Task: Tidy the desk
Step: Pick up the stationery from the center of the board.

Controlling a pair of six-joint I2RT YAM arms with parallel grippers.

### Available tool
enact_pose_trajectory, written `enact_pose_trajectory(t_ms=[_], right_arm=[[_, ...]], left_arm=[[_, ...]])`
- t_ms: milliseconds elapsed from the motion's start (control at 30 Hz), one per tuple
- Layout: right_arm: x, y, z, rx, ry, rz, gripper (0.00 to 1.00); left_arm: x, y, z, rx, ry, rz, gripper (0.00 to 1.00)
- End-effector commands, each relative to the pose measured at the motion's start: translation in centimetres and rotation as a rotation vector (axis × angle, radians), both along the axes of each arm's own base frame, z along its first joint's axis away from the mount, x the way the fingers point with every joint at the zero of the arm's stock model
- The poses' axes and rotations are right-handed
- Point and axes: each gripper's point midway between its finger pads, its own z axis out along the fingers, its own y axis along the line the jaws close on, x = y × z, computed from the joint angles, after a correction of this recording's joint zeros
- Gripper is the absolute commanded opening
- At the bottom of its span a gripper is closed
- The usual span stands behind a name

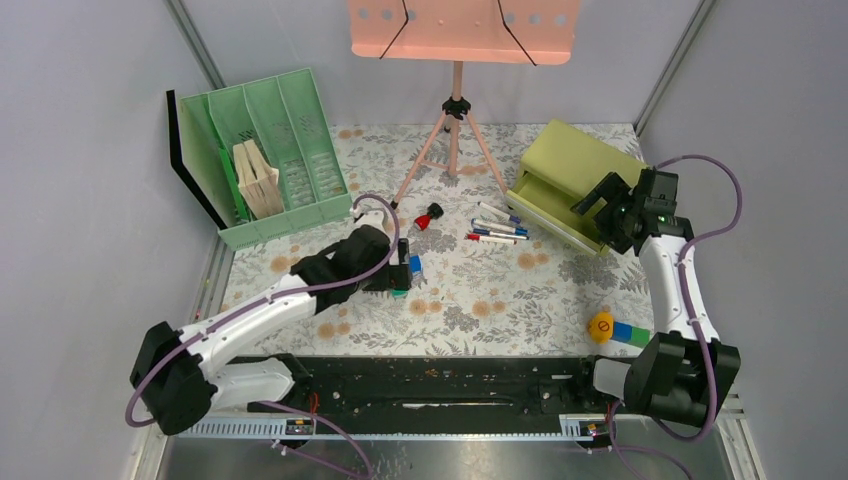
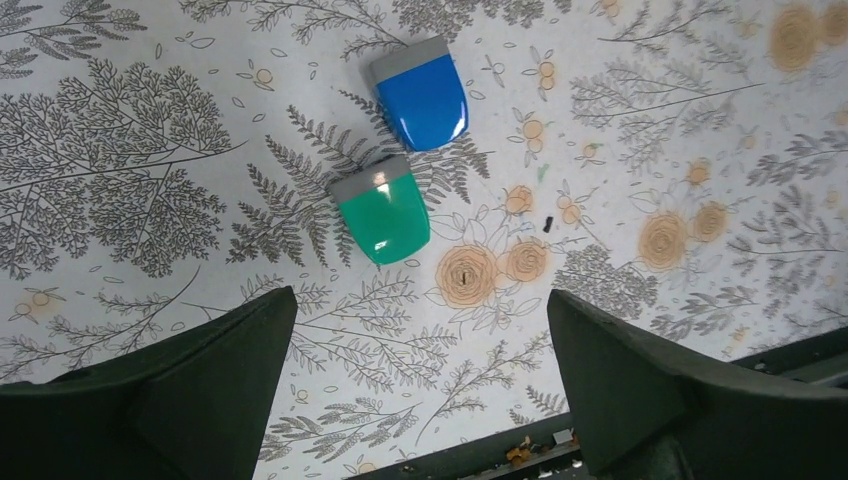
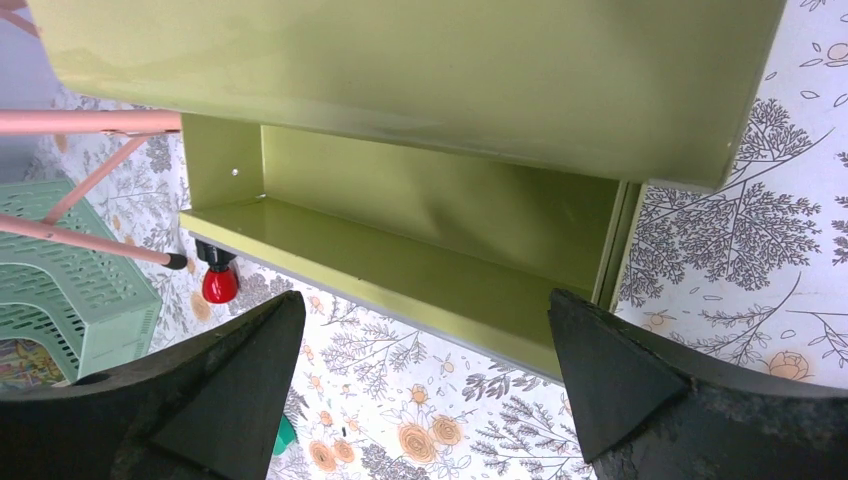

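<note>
One blue eraser (image 2: 420, 95), one green eraser (image 2: 383, 215) on desk (image 2: 120, 150). Left gripper (image 2: 420, 300), right gripper (image 3: 425, 300): both wide, holding nothing.

No words, brand names or numbers can be read anywhere. The only sign is a small dark mark on the yellow block (image 1: 600, 327) at the near right edge of the desk (image 1: 480, 295). It looks like a ring crossed by a line, but it is too small to be sure. Any print on the pens (image 1: 497, 230) is too small to read.
</note>
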Motion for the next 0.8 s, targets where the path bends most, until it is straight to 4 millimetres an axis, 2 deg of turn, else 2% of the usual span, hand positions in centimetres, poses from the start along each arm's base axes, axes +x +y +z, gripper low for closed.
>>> enact_pose_trajectory(t_ms=[0, 100, 300, 467, 533, 633, 767], right_arm=[[-0.2, 0.7, 0.6, 0.024, -0.02, 0.03, 0.99], [-0.1, 1.2, 0.3, 0.059, -0.005, 0.042, 0.99], [-0.5, 0.9, 0.4, 0.031, -0.015, 0.034, 0.99], [-0.8, 1.0, 0.3, 0.036, -0.012, 0.031, 1.0], [-0.7, 1.0, 0.4, 0.037, -0.012, 0.031, 0.99], [-0.5, 1.0, 0.5, 0.039, -0.014, 0.03, 1.0], [0.0, 0.9, 0.8, 0.045, -0.026, 0.03, 1.0]], left_arm=[[2.0, -0.2, 1.0, 0.086, -0.01, 0.009, 0.99], [2.4, -0.5, -0.4, 0.161, 0.05, -0.012, 0.99], [2.3, -1.8, -3.7, 0.211, 0.208, -0.006, 0.99], [1.3, -2.7, -7.1, 0.194, 0.371, 0.038, 0.99], [0.9, -2.8, -8.3, 0.182, 0.426, 0.068, 0.94], [0.7, -2.6, -9.4, 0.153, 0.454, 0.127, 0.92], [1.4, -2.2, -9.7, 0.132, 0.442, 0.168, 0.89]])
